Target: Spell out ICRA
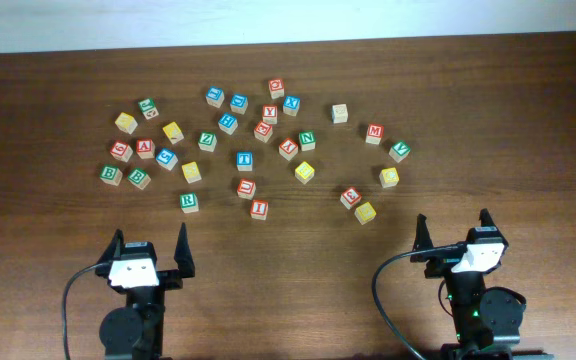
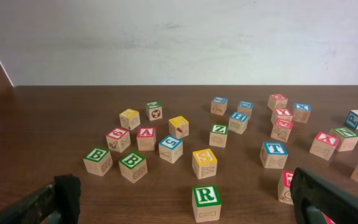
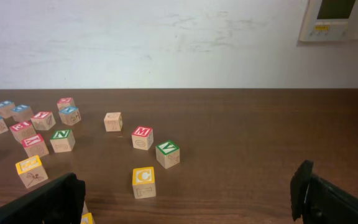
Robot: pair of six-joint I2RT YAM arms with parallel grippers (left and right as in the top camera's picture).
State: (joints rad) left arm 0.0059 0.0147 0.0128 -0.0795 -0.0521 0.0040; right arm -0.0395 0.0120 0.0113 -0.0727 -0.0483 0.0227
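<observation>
Lettered wooden blocks lie scattered across the dark wooden table. A red I block (image 1: 259, 209) sits nearest the front centre. A yellow C block (image 1: 389, 177) is at the right and also shows in the right wrist view (image 3: 143, 182). A green R block (image 1: 188, 201) is front left, close ahead of my left gripper in its wrist view (image 2: 206, 202). A red A block (image 1: 145, 148) is far left, and it shows in the left wrist view (image 2: 145, 138). My left gripper (image 1: 150, 240) (image 2: 184, 198) is open and empty. My right gripper (image 1: 453, 225) (image 3: 188, 199) is open and empty.
Several other blocks spread in an arc, from two green B blocks (image 1: 139, 178) at the left to a red M block (image 1: 374, 132) at the right. A blue T block (image 1: 244, 159) sits mid-table. A yellow block (image 1: 365, 212) lies front right. A white wall stands behind the table.
</observation>
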